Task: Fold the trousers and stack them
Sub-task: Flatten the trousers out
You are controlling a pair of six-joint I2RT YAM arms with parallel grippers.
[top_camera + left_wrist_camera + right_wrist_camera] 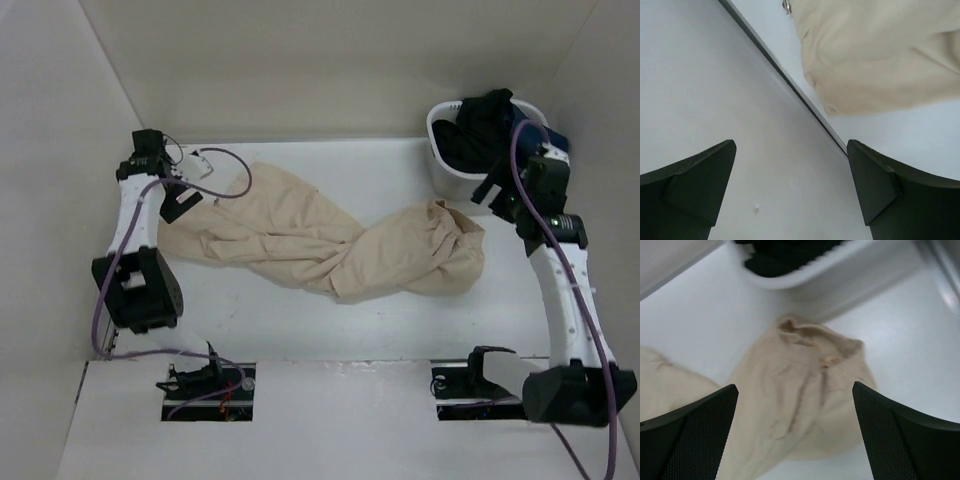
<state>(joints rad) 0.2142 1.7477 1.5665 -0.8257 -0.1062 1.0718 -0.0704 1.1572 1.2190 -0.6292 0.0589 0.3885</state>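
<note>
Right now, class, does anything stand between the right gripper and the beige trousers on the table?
Nothing visible does. The open right gripper hangs above the trousers' right end with only air between. The white basket of dark clothes sits beyond that end, not in the path.

You see the trousers [320, 240] as soft, matt beige cloth, creased all over. The bench [300, 310] is smooth white with a faint sheen. The basket [447, 180] looks like smooth white plastic (it holds matt dark cloth [485, 125]). The right gripper [795, 386] has dark fingers [695, 435] with a fine meshed grain.
</note>
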